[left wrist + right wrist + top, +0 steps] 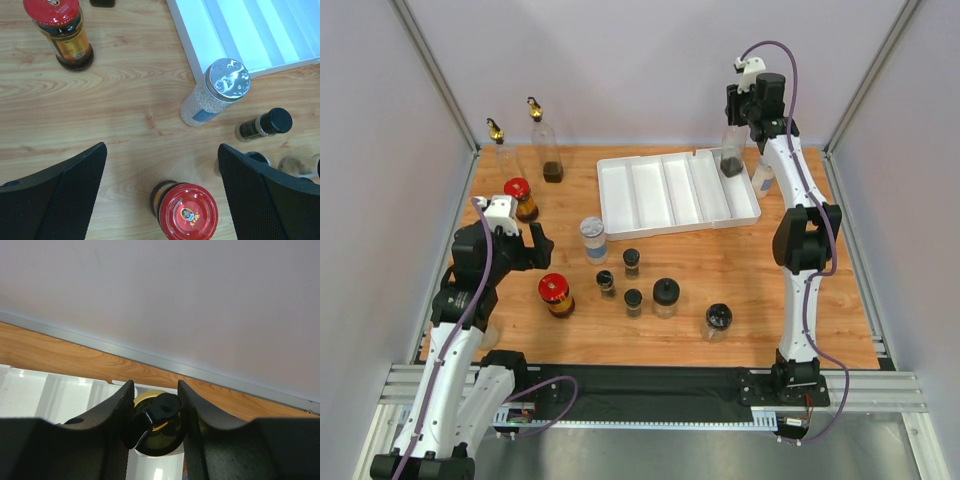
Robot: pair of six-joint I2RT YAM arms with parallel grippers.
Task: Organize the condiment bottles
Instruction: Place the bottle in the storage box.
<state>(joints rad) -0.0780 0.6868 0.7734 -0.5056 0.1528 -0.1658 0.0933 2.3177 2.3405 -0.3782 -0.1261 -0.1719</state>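
Observation:
My right gripper (735, 128) (155, 390) is shut on the neck of a tall clear bottle (731, 158) with dark liquid at its bottom. The bottle stands in the right end of the white tray (650, 190), and its black-and-gold spout (159, 416) sits between the fingers. My left gripper (525, 247) (162, 152) stands open above the table, with a red-capped amber jar (189, 214) (556, 293) below it between the fingers, untouched. Another red-capped jar (520, 197) (60, 30) stands further back. A grey-lidded jar (593, 238) (220, 87) stands beside the tray's near left corner.
Two gold-spouted bottles (501, 146) (548, 142) stand at the back left. Several black-lidded jars (632, 262) (666, 297) (718, 321) cluster in front of the tray. Another clear jar (763, 178) stands right of the tray, beside the right arm. Walls enclose the table.

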